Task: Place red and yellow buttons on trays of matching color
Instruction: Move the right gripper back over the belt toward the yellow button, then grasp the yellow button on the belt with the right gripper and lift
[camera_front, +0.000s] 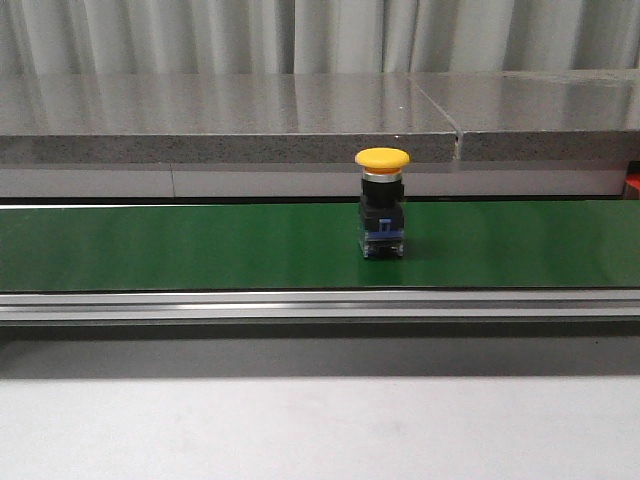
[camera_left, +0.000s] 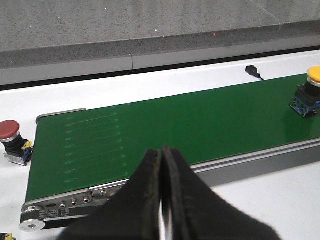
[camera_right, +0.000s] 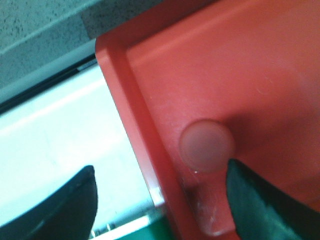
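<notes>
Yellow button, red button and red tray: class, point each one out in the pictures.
yellow button (camera_front: 382, 158), front view, on its yellow cap.
red button (camera_left: 9, 129), left wrist view, on its red cap.
red tray (camera_right: 280, 65), right wrist view, on its bare floor.

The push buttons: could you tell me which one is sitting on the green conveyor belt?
The yellow-capped button stands upright on the belt; the red-capped button sits off it, beside the belt's end.

Open green belt (camera_front: 200, 245) all around the lone upright yellow button (camera_front: 382, 203); stone ledge (camera_front: 230, 125) behind.
</notes>
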